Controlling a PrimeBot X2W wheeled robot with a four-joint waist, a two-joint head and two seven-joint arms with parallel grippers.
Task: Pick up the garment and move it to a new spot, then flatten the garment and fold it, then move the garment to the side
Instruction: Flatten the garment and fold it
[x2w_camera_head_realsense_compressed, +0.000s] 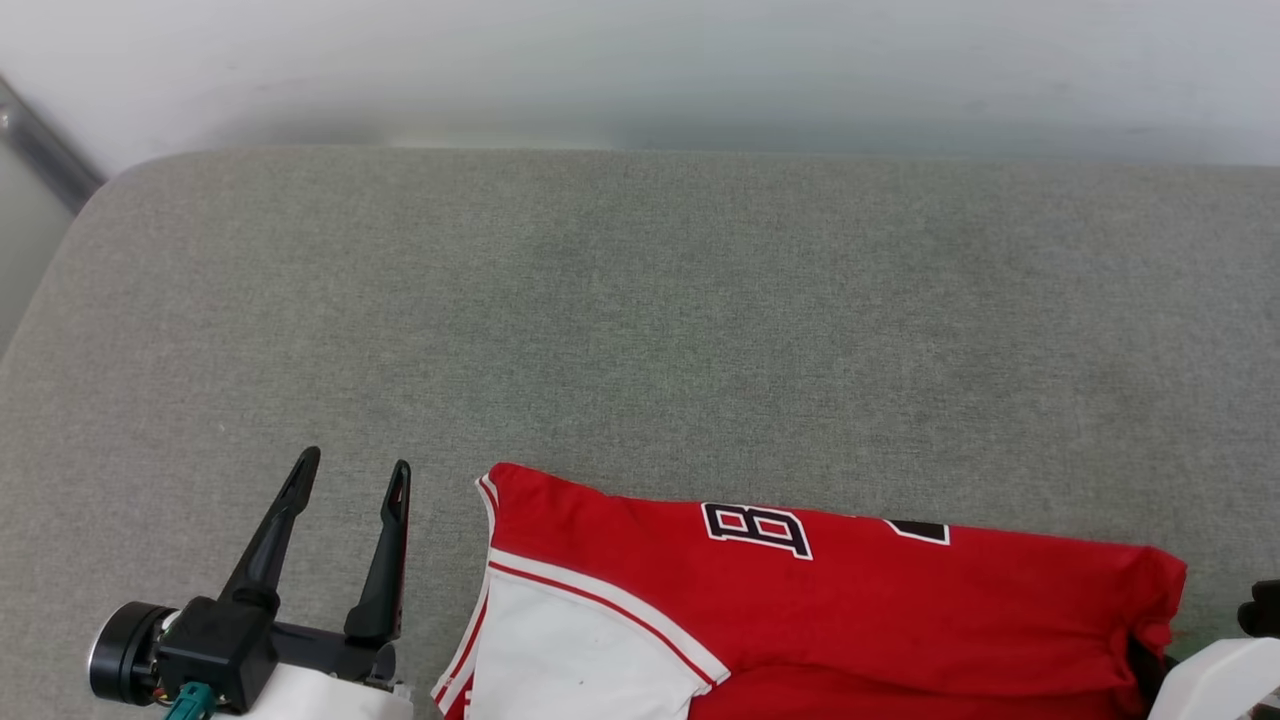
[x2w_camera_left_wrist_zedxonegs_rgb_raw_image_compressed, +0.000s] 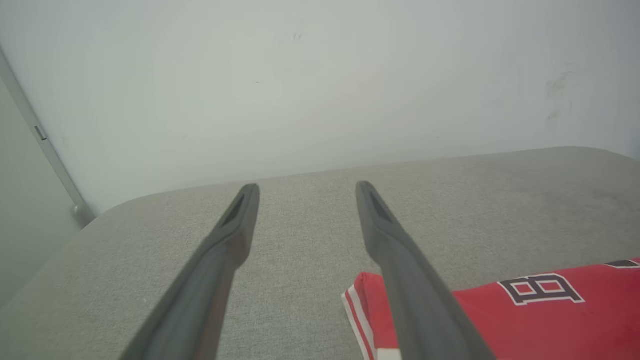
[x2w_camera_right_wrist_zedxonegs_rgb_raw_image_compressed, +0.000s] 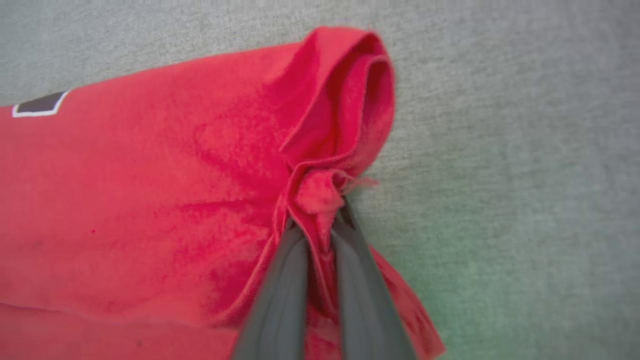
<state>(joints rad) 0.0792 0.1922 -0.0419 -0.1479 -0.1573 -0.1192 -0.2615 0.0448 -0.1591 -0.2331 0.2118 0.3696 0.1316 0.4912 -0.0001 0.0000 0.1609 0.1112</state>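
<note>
The garment (x2w_camera_head_realsense_compressed: 820, 610), a red jersey with a white panel, striped trim and black white-edged numbers, lies folded along the near edge of the grey cushion (x2w_camera_head_realsense_compressed: 640, 330). My right gripper (x2w_camera_right_wrist_zedxonegs_rgb_raw_image_compressed: 318, 220) is shut on a bunched bit of the garment's (x2w_camera_right_wrist_zedxonegs_rgb_raw_image_compressed: 150, 200) right-hand edge, red cloth pinched between its two dark fingers. In the head view that end of the jersey puckers by the pale right forearm (x2w_camera_head_realsense_compressed: 1215, 680). My left gripper (x2w_camera_head_realsense_compressed: 352, 472) stands open to the left of the garment, touching nothing. Its right finger (x2w_camera_left_wrist_zedxonegs_rgb_raw_image_compressed: 400, 260) is clear of the striped corner of the garment (x2w_camera_left_wrist_zedxonegs_rgb_raw_image_compressed: 525, 320).
A pale wall (x2w_camera_head_realsense_compressed: 640, 70) runs behind the cushion. The cushion's rounded left edge (x2w_camera_head_realsense_compressed: 60, 270) drops off beside a metal rail (x2w_camera_head_realsense_compressed: 40, 150). Bare grey fabric stretches from the jersey to the wall.
</note>
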